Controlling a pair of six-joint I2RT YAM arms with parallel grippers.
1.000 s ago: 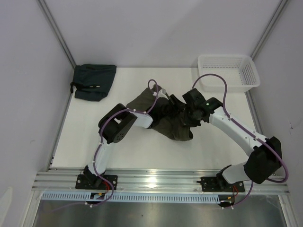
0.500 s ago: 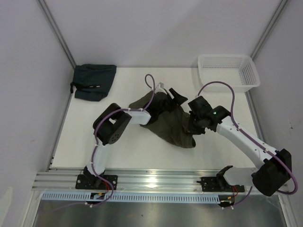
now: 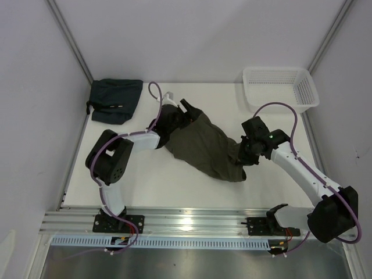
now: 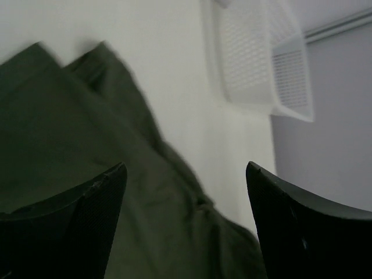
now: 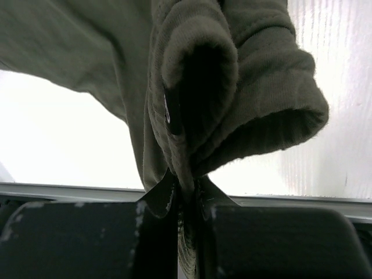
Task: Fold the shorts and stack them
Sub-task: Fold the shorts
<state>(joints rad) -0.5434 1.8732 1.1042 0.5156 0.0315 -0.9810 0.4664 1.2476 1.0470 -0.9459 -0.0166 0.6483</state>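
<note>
The olive-green shorts (image 3: 203, 148) lie spread in a slanting band across the middle of the table. My left gripper (image 3: 185, 111) hovers over their back-left end, open, with nothing between its fingers. In the left wrist view the gripper (image 4: 185, 174) is just above the cloth (image 4: 87, 133). My right gripper (image 3: 240, 161) is at the shorts' front-right end. It is shut on a bunched fold of their edge, seen close up in the right wrist view with the gripper (image 5: 187, 189) pinching the thick hem (image 5: 232, 70).
A dark folded cloth (image 3: 114, 100) lies at the table's back-left corner. A white mesh basket (image 3: 281, 87) stands at the back right and also shows in the left wrist view, basket (image 4: 261, 64). Metal rails run along the table's near edge.
My left gripper has let go, opened wider and swung toward the back left. The right gripper drew its end to the right, so the shorts now lie stretched out.
</note>
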